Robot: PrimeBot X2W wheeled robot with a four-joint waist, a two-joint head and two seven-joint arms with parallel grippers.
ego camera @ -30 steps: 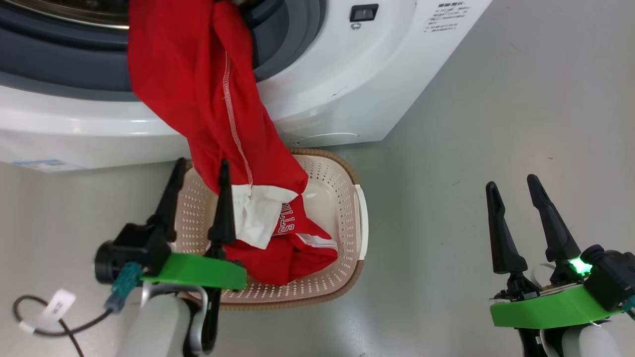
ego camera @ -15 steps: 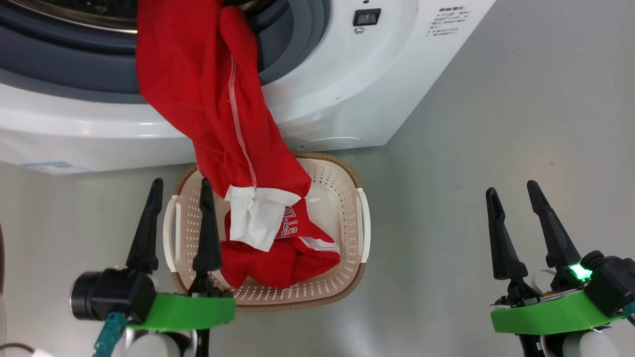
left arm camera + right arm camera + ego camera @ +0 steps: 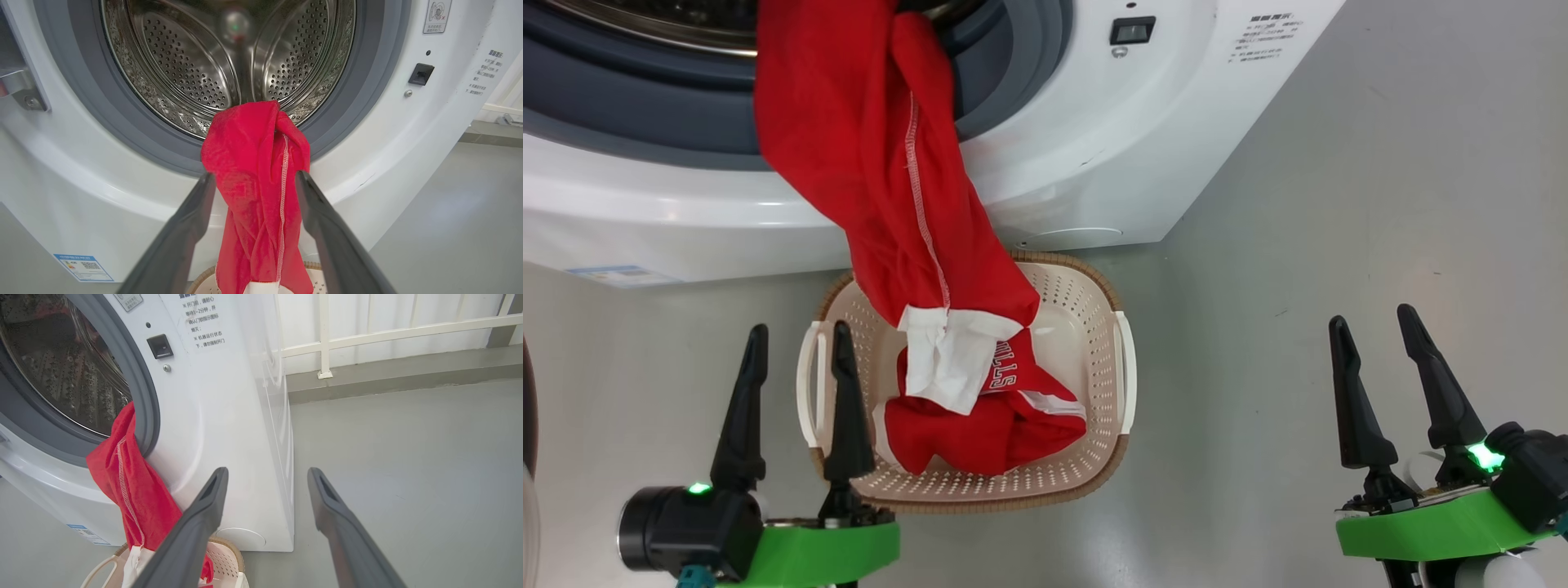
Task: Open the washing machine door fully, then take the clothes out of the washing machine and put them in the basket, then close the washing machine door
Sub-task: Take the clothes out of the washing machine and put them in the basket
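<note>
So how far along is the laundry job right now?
Done: the white front-loading washing machine stands open, steel drum exposed. In hand: the red jersey clothes hang from the drum lip into the cream perforated plastic basket; left gripper and right gripper are open, empty. Left: free the top end, shut the door.

Smooth grey floor [image 3: 1380, 204] (glossy, with soft pale reflections) runs far right to a low grey kerb [image 3: 408, 373], where a white railing [image 3: 325, 335] stands before white panels.

a bare laundry corner: white washing machine [image 3: 229, 416] on plain grey floor [image 3: 408, 457] beside a white railing [image 3: 325, 335].
</note>
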